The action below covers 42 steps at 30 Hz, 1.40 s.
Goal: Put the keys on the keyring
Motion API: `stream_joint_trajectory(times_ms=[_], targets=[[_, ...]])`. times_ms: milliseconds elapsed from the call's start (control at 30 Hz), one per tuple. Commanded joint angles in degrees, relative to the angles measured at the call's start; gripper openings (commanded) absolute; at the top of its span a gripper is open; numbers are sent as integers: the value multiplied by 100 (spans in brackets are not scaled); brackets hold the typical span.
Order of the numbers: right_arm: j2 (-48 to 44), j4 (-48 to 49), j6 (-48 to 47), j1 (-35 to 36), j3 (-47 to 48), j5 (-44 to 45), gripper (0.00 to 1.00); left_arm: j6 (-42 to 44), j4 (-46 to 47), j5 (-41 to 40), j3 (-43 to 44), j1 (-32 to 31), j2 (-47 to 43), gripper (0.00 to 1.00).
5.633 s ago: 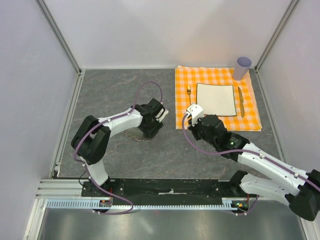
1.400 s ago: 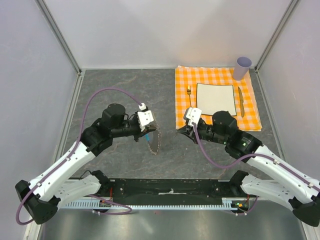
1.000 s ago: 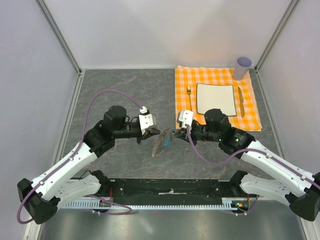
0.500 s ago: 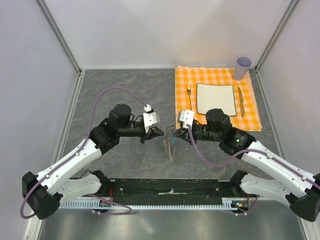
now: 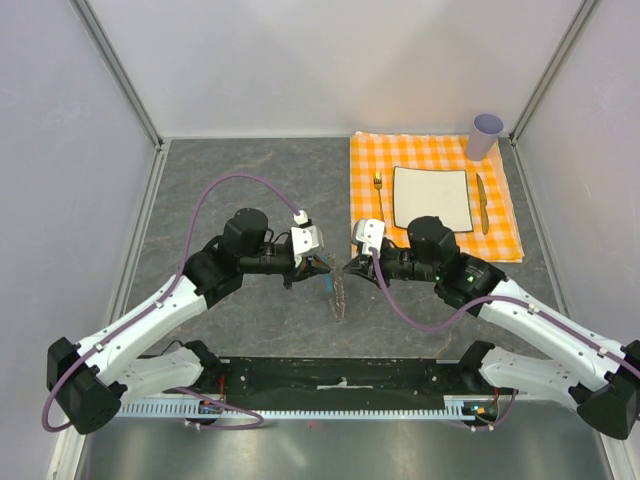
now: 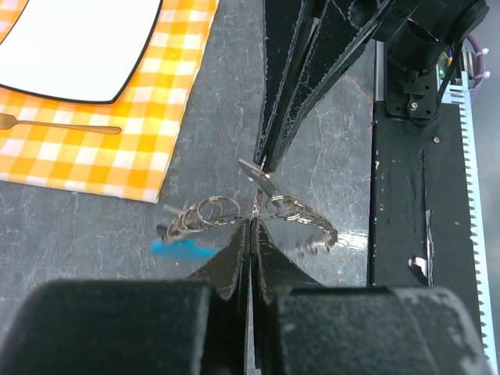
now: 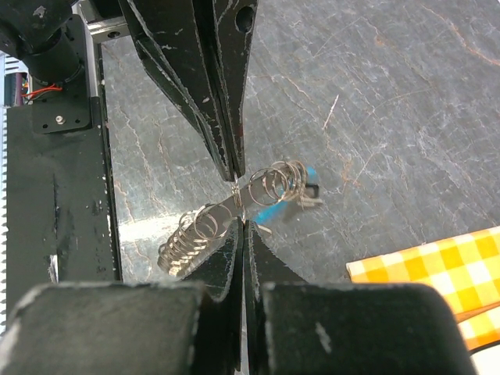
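A dark grey, stone-patterned table [image 5: 230, 175] is stretching out beneath both my grippers. An orange-and-white checked cloth [image 5: 432, 152] is lying flat on it, just beyond my right gripper [image 5: 347, 266] and farther from my left gripper [image 5: 323, 267].

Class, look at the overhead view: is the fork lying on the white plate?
No, the fork lies on the checked cloth, beside the plate.
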Motion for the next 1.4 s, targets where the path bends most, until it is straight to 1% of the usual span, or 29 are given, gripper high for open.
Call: stream_joint_trajectory(times_ms=[0, 333, 567, 933, 1367], targets=[[25, 174, -49, 39, 1, -100, 0, -58, 215, -35, 139, -32, -18, 2], [104, 86, -101, 74, 27, -83, 0, -49, 180, -166, 148, -41, 8, 2], [148, 86, -93, 83, 27, -39, 0, -75, 180, -114, 174, -41, 43, 2], [130, 130, -66, 83, 19, 207, 0, -58, 154, -140, 166, -41, 87, 2], [147, 139, -49, 74, 10, 76, 0, -137, 119, -175, 227, -41, 175, 2]])
